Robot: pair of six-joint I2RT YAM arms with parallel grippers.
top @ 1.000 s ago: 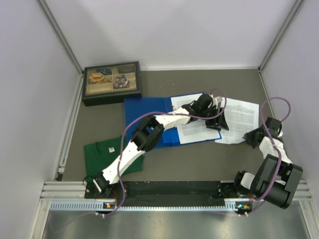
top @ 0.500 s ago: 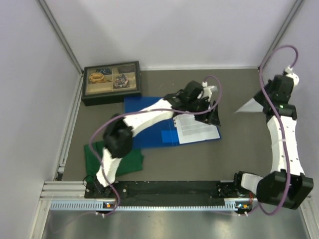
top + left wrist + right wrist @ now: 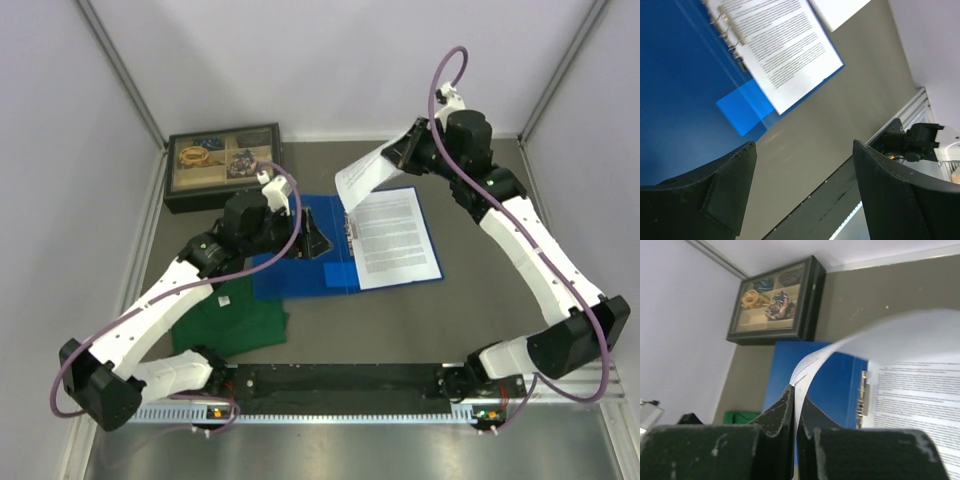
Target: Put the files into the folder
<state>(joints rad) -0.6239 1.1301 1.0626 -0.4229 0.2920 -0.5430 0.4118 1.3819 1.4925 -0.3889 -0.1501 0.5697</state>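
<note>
The blue folder lies open in the middle of the table, its metal rings at the spine. One printed sheet of the files rests flat on its right half. Another sheet hangs in the air above the folder's far edge, pinched at its corner by my right gripper, which is shut on it. My left gripper hovers over the folder's left half, open and holding nothing. In the left wrist view the folder and the flat sheet lie beyond its fingers.
A black compartment box of small items stands at the back left. A green folded shirt lies in front of the folder's left side. The black base rail runs along the near edge. Walls close in on both sides.
My right arm lifted a sheet from the table's right side and swung it up and left over the folder. My left arm pulled back leftward and its jaws widened.
</note>
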